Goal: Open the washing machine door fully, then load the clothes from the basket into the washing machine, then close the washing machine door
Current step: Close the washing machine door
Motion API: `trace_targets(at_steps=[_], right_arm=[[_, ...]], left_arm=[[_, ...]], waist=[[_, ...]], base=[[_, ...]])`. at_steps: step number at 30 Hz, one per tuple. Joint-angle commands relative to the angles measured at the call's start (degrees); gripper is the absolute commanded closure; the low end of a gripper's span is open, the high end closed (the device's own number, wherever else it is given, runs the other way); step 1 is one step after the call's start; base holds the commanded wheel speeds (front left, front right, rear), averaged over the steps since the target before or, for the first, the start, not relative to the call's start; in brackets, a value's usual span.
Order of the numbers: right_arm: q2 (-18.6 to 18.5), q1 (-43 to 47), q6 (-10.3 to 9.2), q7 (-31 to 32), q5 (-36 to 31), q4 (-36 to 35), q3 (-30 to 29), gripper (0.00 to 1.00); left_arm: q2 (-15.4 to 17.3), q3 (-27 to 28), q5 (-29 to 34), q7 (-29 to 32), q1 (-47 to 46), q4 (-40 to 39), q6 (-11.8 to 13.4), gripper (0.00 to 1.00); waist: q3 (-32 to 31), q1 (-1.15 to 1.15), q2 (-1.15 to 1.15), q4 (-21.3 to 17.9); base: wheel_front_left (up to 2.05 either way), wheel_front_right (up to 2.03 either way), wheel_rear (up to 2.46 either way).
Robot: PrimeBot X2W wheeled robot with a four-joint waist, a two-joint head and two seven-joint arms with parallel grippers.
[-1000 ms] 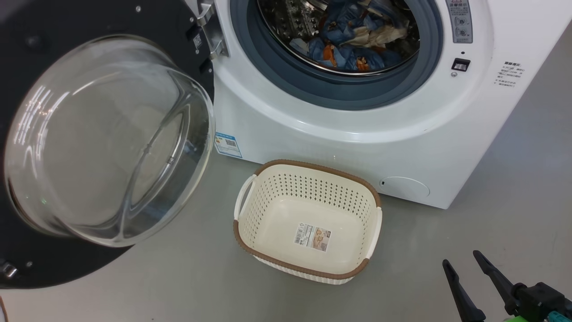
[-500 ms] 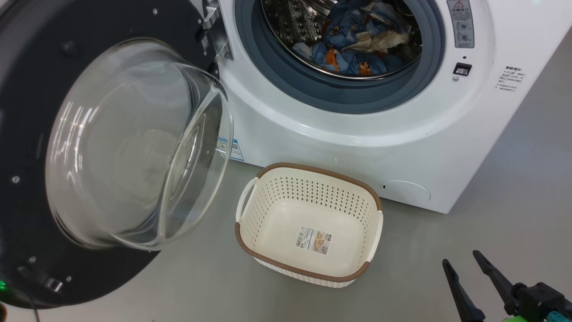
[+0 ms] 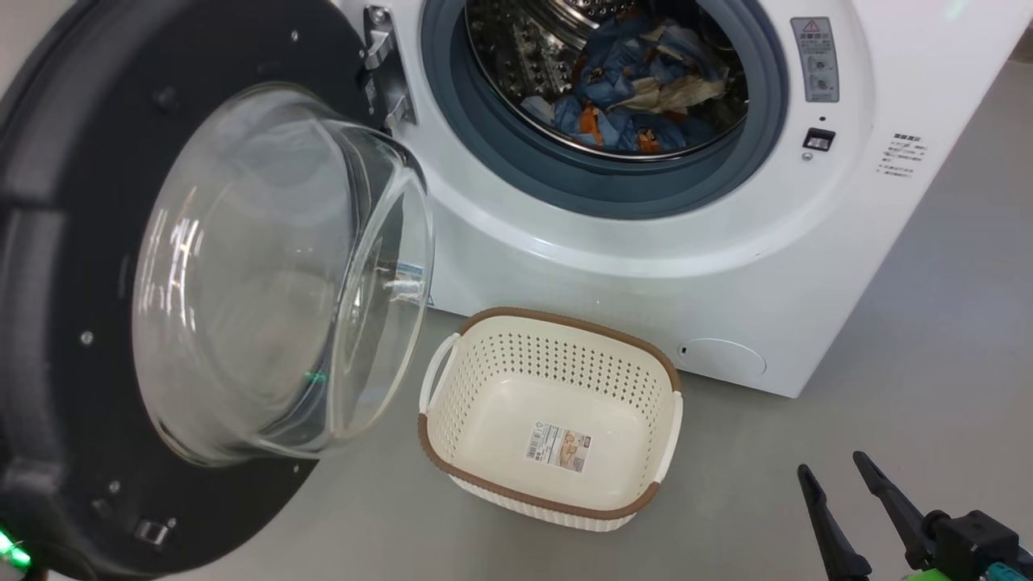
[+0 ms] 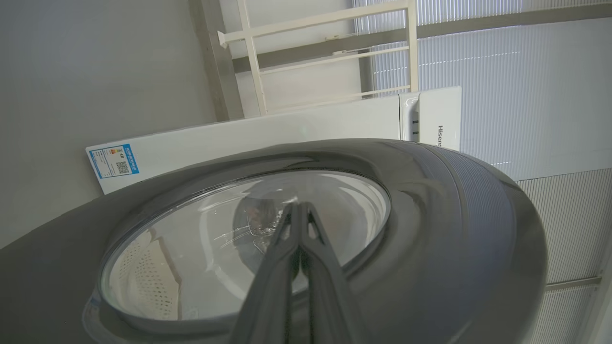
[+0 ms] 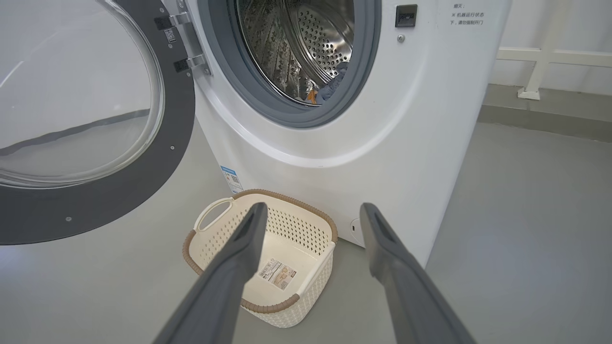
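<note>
**Dark, tapering fingers on both pincers**

The right pincer [image 3: 831, 464] is made up of two long black fingers [image 3: 819, 524], narrowed to pointed tips and carried on a blocky black mount [image 3: 972, 545]. A bright green part [image 3: 928, 575] and a teal connector [image 3: 1013, 571] are seen beneath that mount. The left pincer [image 4: 297, 209] is formed of matte dark grey fingers, broad at the base and slim at the tips.

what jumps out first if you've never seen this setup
The huge washing machine door stands open at the left of the head view, its clear glass bowl bulging out. Blue and orange clothes lie in the steel drum at the top, and the cream basket sits empty on the floor in front.
</note>
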Motion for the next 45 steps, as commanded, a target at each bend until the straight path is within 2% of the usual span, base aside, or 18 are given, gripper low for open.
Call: trace_targets(at_steps=[1,17,22,37,45], right_arm=[[-0.3,-1.1,-0.06,-0.3,-0.1,-1.2,1.2,0.00],[2.6,-1.2,-0.06,-0.3,-0.3,-1.6,-0.4,0.00],[3.3,-1.5,-0.06,-0.3,-0.4,-1.5,-0.4,0.00],[4.1,-2.6,-0.06,-0.3,-0.3,-1.5,-0.7,0.00],[4.6,-2.7,-0.06,-0.3,-0.3,-1.5,-0.7,0.00]], left_arm=[[1.3,0.6,-0.2,1.2,0.0,-3.4,0.5,1.00],[-3.8,-1.9,-1.1,4.9,13.0,-28.9,6.9,1.00],[-5.5,-3.3,-1.1,5.2,15.3,-34.5,8.3,1.00],[-8.8,-9.2,0.5,6.2,16.9,-41.7,8.3,1.00],[-10.2,-13.3,2.1,5.7,15.3,-41.6,7.6,1.00]], waist=[[-0.2,0.00,0.00,-0.4],[-0.4,0.00,0.00,-5.8],[-0.1,0.00,0.00,-7.2],[0.7,0.00,0.00,-12.7],[0.8,0.00,0.00,-16.3]], base=[[0.00,0.00,0.00],[0.00,0.00,0.00],[0.00,0.00,0.00],[0.00,0.00,0.00],[0.00,0.00,0.00]])
